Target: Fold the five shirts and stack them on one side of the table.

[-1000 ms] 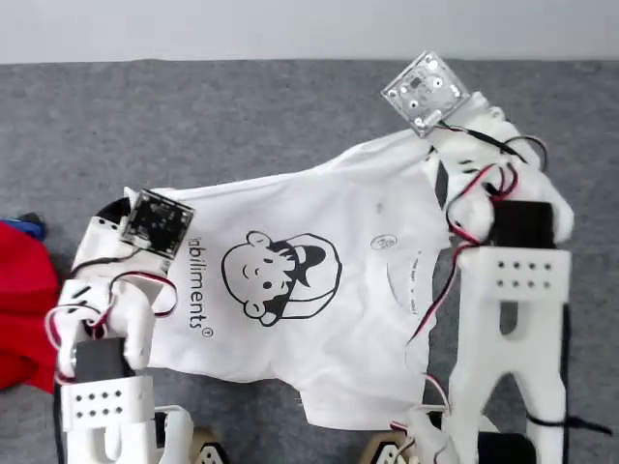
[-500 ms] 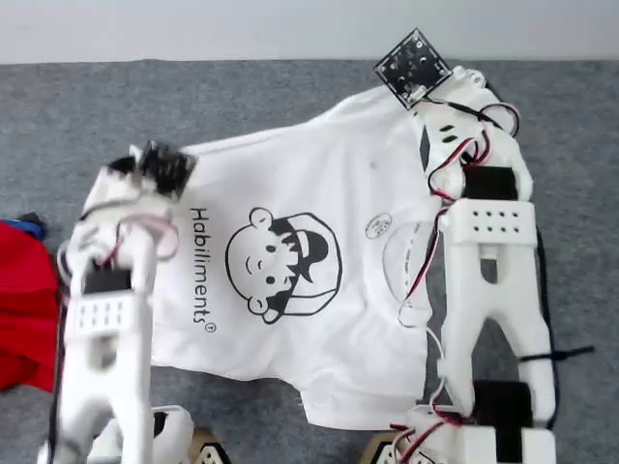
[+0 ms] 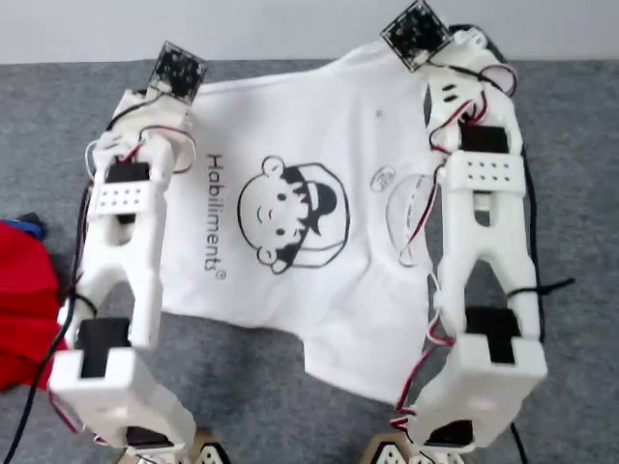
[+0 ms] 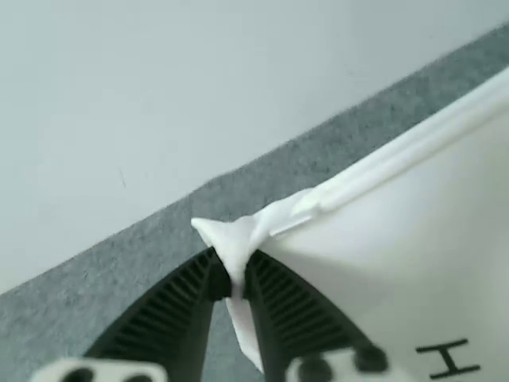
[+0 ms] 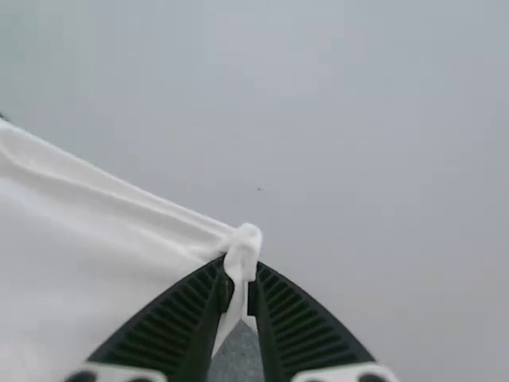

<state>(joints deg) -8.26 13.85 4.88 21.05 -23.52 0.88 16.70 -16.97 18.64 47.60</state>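
A white shirt [image 3: 300, 222] with a black cartoon face and lettering lies spread on the grey table, its far edge stretched between both arms near the back wall. My left gripper [image 4: 231, 278] is shut on a bunched corner of the white shirt [image 4: 398, 239] at the hem. My right gripper [image 5: 238, 290] is shut on another pinched corner of the white shirt [image 5: 95, 263], close to the wall. In the high view the left arm [image 3: 121, 203] reaches along the shirt's left side and the right arm [image 3: 479, 184] along its right side.
A red garment [image 3: 24, 300] lies at the table's left edge with a small blue thing [image 3: 29, 224] behind it. The pale wall [image 3: 290, 29] runs just beyond the shirt's far edge. Bare grey table [image 3: 232, 396] shows near the arms' bases.
Both arms have stretched toward the back wall, pulling the shirt's held edge away from the bases. The shirt has slid farther back and lies flatter.
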